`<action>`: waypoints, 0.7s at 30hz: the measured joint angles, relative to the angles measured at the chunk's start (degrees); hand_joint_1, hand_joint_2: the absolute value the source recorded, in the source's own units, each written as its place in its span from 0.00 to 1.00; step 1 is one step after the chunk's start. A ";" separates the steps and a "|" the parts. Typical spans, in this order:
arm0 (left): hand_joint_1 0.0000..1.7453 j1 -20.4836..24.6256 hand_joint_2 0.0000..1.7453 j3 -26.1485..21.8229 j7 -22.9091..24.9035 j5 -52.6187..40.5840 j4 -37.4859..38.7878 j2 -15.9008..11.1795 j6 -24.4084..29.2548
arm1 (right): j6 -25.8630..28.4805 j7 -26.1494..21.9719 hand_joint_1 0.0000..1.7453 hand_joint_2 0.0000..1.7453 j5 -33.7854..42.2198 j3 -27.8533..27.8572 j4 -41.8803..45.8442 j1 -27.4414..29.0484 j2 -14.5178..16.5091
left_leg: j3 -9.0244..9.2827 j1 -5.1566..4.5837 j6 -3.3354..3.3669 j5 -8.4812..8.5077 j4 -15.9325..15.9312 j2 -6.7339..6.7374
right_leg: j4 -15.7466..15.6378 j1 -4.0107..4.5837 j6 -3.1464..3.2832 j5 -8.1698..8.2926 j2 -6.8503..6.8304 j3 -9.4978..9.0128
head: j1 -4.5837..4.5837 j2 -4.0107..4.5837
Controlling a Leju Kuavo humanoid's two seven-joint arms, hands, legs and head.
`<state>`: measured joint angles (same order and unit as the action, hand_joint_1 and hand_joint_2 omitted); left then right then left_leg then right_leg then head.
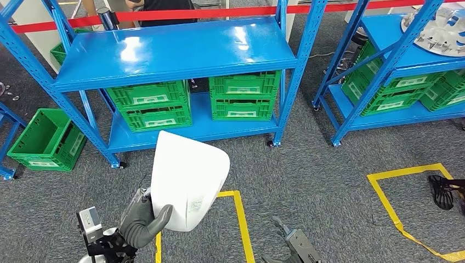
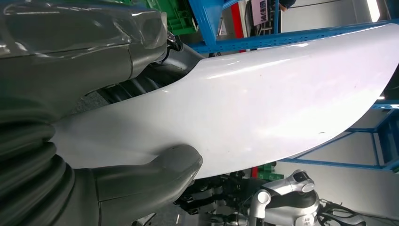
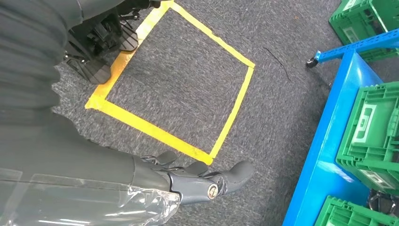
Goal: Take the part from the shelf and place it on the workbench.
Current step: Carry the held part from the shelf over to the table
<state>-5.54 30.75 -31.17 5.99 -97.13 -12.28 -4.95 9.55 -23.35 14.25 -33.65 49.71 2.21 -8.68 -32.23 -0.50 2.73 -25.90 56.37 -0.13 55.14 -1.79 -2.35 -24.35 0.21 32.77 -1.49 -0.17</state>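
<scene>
A large white curved panel part (image 1: 186,178) is up in front of me, held by my left hand (image 1: 143,222), whose thumb lies across its lower edge. The left wrist view shows the same white part (image 2: 263,99) with the grey thumb (image 2: 160,172) pressed on it. Beyond the part stands the blue shelf (image 1: 170,52), its upper board bare and glossy. My right hand (image 1: 293,246) hangs low at the bottom of the head view, fingers apart and holding nothing. In the right wrist view that hand (image 3: 207,181) hovers over grey carpet.
Green crates (image 1: 151,104) fill the shelf's lower level, and one more (image 1: 46,139) sits on the floor at left. A second blue rack (image 1: 406,71) stands at right, with a silvery part (image 1: 438,27) on top. Yellow tape squares (image 1: 408,205) mark the carpet. A red barrier tape (image 1: 219,12) runs behind.
</scene>
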 joint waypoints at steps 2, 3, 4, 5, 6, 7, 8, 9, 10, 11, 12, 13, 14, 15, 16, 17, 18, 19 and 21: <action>1.00 -0.02 1.00 0.01 -0.09 0.00 -0.05 -0.02 0.01 | -0.02 -0.05 0.00 1.00 -0.03 -0.02 -0.07 -0.03 -0.02 | 0.34 0.21 0.71 0.49 -0.70 0.42 | 1.28 0.00 -0.04 -0.82 0.06 0.73 | 0.04 0.00; 1.00 -0.03 1.00 0.01 -0.14 0.00 -0.08 -0.01 0.01 | -0.02 -0.07 0.00 1.00 -0.04 -0.05 -0.11 -0.07 -0.04 | 0.48 0.32 1.03 0.73 -1.06 0.71 | 3.61 0.04 0.24 -2.06 0.06 1.85 | 0.09 0.00; 1.00 -0.06 1.00 0.02 -0.17 -0.02 -0.08 0.01 0.01 | -0.02 -0.08 0.00 1.00 -0.05 -0.08 -0.19 -0.11 -0.08 | 0.53 0.36 1.23 0.86 -1.22 1.04 | 7.33 0.06 0.65 -3.82 0.02 3.62 | 0.13 0.00; 1.00 -0.10 1.00 0.04 -0.20 -0.04 -0.08 0.02 0.01 | -0.02 -0.08 0.00 1.00 -0.06 -0.11 -0.28 -0.14 -0.10 | 0.46 0.28 1.30 0.87 -1.23 1.33 | 11.76 0.10 0.99 -5.69 0.02 5.67 | 0.15 0.00; 1.00 -0.15 1.00 0.06 -0.21 -0.07 -0.05 0.03 0.02 | -0.03 -0.08 0.00 1.00 -0.07 -0.14 -0.41 -0.13 -0.13 | 0.41 0.17 1.32 0.87 -1.21 1.67 | 15.78 0.10 1.10 -7.13 0.01 7.56 | 0.16 0.00; 1.00 -0.19 1.00 0.08 -0.22 -0.09 -0.03 0.04 0.04 | -0.03 -0.08 0.00 1.00 -0.08 -0.16 -0.54 -0.09 -0.15 | 0.39 0.08 1.31 0.84 -1.19 2.03 | 18.13 0.10 0.96 -7.80 -0.01 8.64 | 0.15 0.00; 1.00 -0.22 1.00 0.09 -0.25 -0.09 -0.01 0.04 0.07 | -0.04 -0.08 0.00 1.00 -0.11 -0.19 -0.65 -0.07 -0.16 | 0.42 0.03 1.25 0.79 -1.17 2.42 | 17.95 0.09 0.62 -7.48 -0.09 8.48 | 0.15 0.00; 1.00 -0.24 1.00 0.09 -0.27 -0.09 0.01 0.05 0.12 | -0.05 -0.08 0.00 1.00 -0.15 -0.22 -0.74 -0.07 -0.18 | 0.47 0.01 1.11 0.69 -1.09 2.85 | 15.21 0.09 0.16 -6.31 -0.36 7.05 | 0.15 0.00; 1.00 -0.25 1.00 0.09 -0.29 -0.09 0.02 0.05 0.19 | -0.06 -0.09 0.00 1.00 -0.19 -0.26 -0.80 -0.13 -0.20 | 0.52 -0.01 0.88 0.50 -0.87 3.27 | 10.73 0.12 -0.26 -4.69 -1.26 4.69 | 0.16 0.00; 1.00 -0.27 1.00 0.09 -0.32 -0.09 0.02 0.05 0.30 | -0.07 -0.09 0.00 1.00 -0.22 -0.30 -0.84 -0.25 -0.21 | 0.51 -0.16 0.54 0.20 -0.52 3.70 | 6.54 0.24 -0.35 -3.34 -2.53 2.50 | 0.14 0.00; 1.00 -0.31 1.00 0.09 -0.35 -0.09 0.01 0.03 0.41 | -0.07 -0.11 0.00 1.00 -0.23 -0.34 -0.87 -0.38 -0.21 | 0.48 -0.30 0.19 -0.11 -0.14 4.11 | 3.46 0.34 -0.18 -2.37 -3.37 0.88 | 0.09 0.00; 1.00 -0.37 1.00 0.09 -0.39 -0.09 0.01 0.01 0.51 | -0.08 -0.13 0.00 1.00 -0.25 -0.37 -0.91 -0.48 -0.20 | 0.45 -0.45 -0.11 -0.37 0.17 4.53 | 1.90 0.47 0.14 -1.95 -3.91 0.09 | 0.06 0.00; 1.00 -0.46 1.00 0.10 -0.42 -0.09 0.00 -0.01 0.60 | -0.09 -0.15 0.00 1.00 -0.25 -0.41 -0.94 -0.54 -0.20 | 0.45 -0.53 -0.31 -0.52 0.34 4.96 | 1.73 0.62 0.55 -1.92 -3.66 0.07 | 0.01 0.00; 1.00 -0.53 1.00 0.10 -0.45 -0.09 -0.01 -0.03 0.65 | -0.10 -0.17 0.00 1.00 -0.26 -0.45 -1.00 -0.55 -0.19 | 0.49 -0.44 -0.47 -0.60 0.41 5.46 | 1.67 0.58 0.87 -1.78 -2.84 0.10 | -0.01 0.00; 1.00 -0.57 1.00 0.10 -0.47 -0.09 -0.01 -0.05 0.69 | -0.11 -0.17 0.00 1.00 -0.27 -0.48 -1.06 -0.54 -0.16 | 0.43 -0.26 -0.71 -0.85 0.57 5.51 | 1.62 0.46 1.11 -1.67 -2.22 0.11 | 0.01 0.00; 1.00 -0.62 1.00 0.10 -0.49 -0.09 -0.02 -0.09 0.73 | -0.12 -0.17 0.00 1.00 -0.28 -0.51 -1.10 -0.55 -0.13 | 0.20 -0.02 -1.02 -1.54 1.26 4.86 | 1.58 0.29 1.38 -1.55 -1.58 0.09 | -0.03 0.00; 1.00 -0.65 1.00 0.10 -0.51 -0.09 -0.02 -0.14 0.77 | -0.13 -0.17 0.00 1.00 -0.29 -0.53 -1.14 -0.58 -0.10 | -0.48 0.24 -1.41 -2.85 3.02 3.74 | 1.53 0.09 1.65 -1.43 -0.93 0.06 | -0.04 0.00; 1.00 -0.71 1.00 0.10 -0.52 -0.09 -0.02 -0.20 0.79 | -0.13 -0.17 0.00 1.00 -0.30 -0.55 -1.14 -0.63 -0.07 | -1.74 0.51 -1.80 -4.66 5.96 2.31 | 1.52 0.00 1.84 -1.36 -0.28 0.06 | -0.07 0.00; 1.00 -0.88 1.00 0.11 -0.55 -0.09 -0.01 -0.32 0.82 | -0.13 -0.17 0.00 1.00 -0.30 -0.58 -1.17 -0.67 -0.04 | -5.25 0.81 -2.29 -8.29 13.88 0.64 | 1.54 0.09 2.06 -1.29 1.11 0.14 | -0.08 0.00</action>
<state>-6.42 30.86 -31.71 5.90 -97.14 -12.60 -4.13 9.42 -23.52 13.94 -34.23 48.54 1.54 -8.72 -37.48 0.31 0.44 -34.19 70.25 0.51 56.68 -1.70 -0.29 -25.64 1.32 32.91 -1.56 -0.17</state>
